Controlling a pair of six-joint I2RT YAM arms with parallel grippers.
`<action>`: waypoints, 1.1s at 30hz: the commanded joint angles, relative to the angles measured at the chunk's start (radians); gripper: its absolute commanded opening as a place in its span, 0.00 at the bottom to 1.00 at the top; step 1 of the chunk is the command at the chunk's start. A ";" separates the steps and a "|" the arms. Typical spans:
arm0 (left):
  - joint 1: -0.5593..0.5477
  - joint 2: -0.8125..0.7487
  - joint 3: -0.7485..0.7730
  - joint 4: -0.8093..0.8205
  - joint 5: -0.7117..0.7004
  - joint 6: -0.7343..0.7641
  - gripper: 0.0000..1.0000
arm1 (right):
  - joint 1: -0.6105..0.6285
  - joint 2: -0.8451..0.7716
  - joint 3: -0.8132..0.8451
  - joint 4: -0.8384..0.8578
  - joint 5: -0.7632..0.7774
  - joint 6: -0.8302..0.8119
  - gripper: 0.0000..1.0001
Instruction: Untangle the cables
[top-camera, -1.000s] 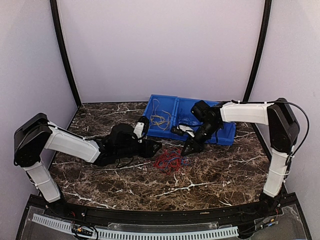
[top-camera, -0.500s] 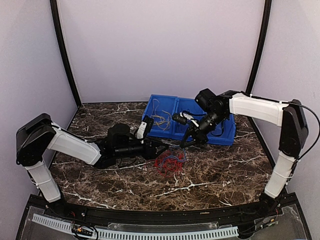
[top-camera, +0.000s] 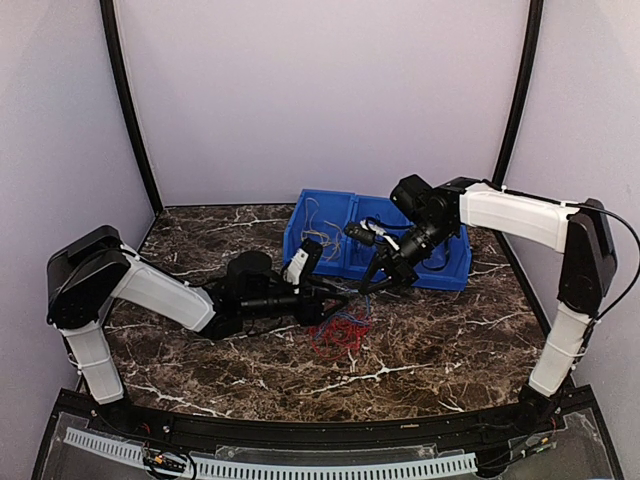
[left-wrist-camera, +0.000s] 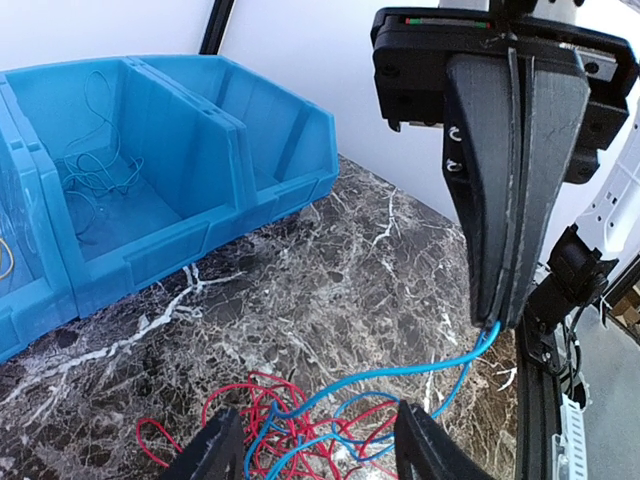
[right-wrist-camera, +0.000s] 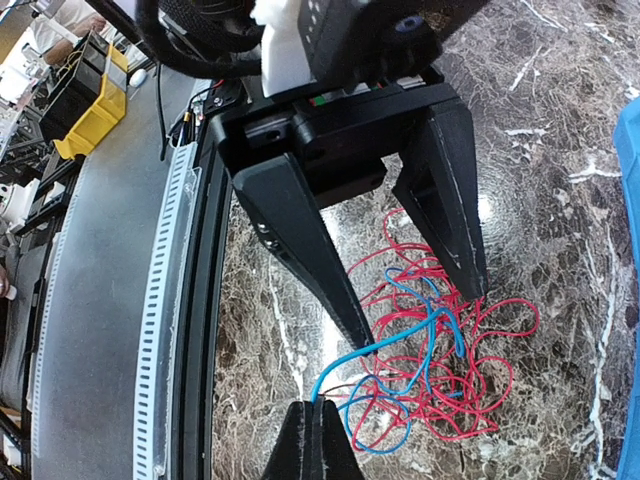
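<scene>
Status: mid-pull on one strand. Right gripper (left-wrist-camera: 497, 318) is pressed together partway along a blue wire (left-wrist-camera: 425, 372) and holds it up off the table (top-camera: 440, 345). The wire curves down from its tips into the cables (top-camera: 340, 330). The cables lie in a loose red-and-blue knot at the table's centre, just near of the bin (top-camera: 440, 275), not in it.

Left gripper (top-camera: 335, 297) is spread and holds nothing, above the knot, beside the lifted blue wire. In its wrist view the blue wire drops between its fingers.

My read: we're at the step of separating the blue strand, and it isn't free yet. In the right wrist view blue loops are woven through the red loops (right-wrist-camera: 470, 385). Task looks partway at best.

Next move as I see it: left closes on the lifted blue wire, well above the table, then right draws the blue up and away to the far right, slowly. Left has to catch blue only, not the red below its fingers, or both arms end up pulling the red along too. I'd also watch for the whole knot lifting as one.
</scene>
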 joint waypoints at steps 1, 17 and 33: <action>-0.004 0.037 0.042 0.056 0.008 0.070 0.53 | 0.008 -0.034 0.031 -0.017 -0.040 -0.013 0.00; -0.005 0.035 0.069 0.126 -0.045 0.052 0.07 | 0.008 -0.036 -0.008 0.025 -0.030 -0.002 0.01; -0.005 -0.213 -0.034 0.076 -0.232 -0.046 0.00 | 0.015 0.131 -0.106 0.351 -0.079 0.114 0.40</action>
